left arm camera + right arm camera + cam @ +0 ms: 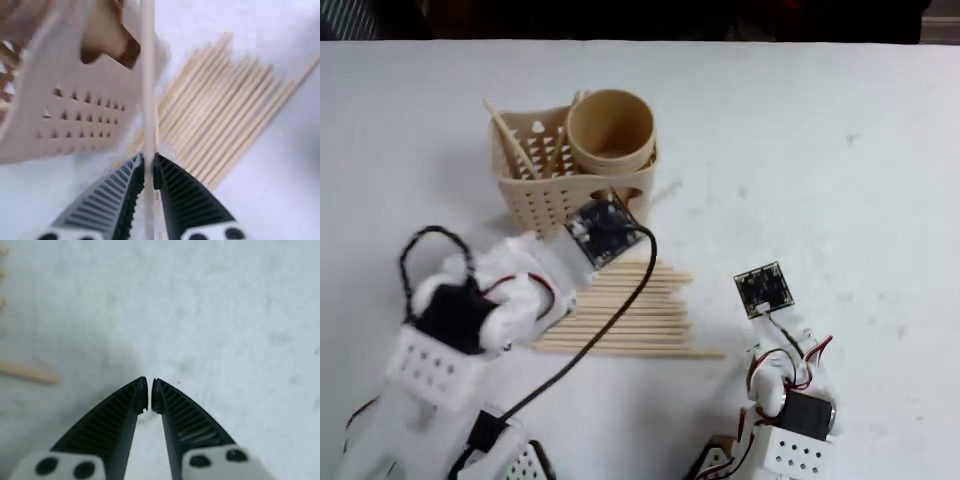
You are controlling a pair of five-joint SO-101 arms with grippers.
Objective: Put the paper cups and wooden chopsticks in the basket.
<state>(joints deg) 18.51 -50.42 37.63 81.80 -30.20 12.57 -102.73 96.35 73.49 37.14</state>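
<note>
Two arms: set side by side at the white worktop (pixel 840 140).
Left claw (pixel 148 161): clamped on a single pale wooden chopstick (pixel 147 90). The stick is pinched between the tips and is seen running on across the basket's side wall. The claw is held just beside the basket's near wall, by the edge of the loose pile.
Basket: beige perforated plastic basket (pixel 555 195), stood upright on the worktop, on the left arm's side.
Cups: tan paper cups (pixel 610 130), nested and seated upright in the basket's right part; the count cannot be told.
Sticks in basket: a few wooden sticks (pixel 512 140) are leaned in the left part, ends raised above the rim.
Loose pile: flat row of wooden chopsticks (pixel 640 315), laid on the worktop just in front of the basket, partly covered by the left arm.
Right claw (pixel 149 387): tips brought together, nothing gripped. It is held over bare worktop, right of the pile and apart from it. One lone stick end (pixel 27 371) is seen nearby.
</note>
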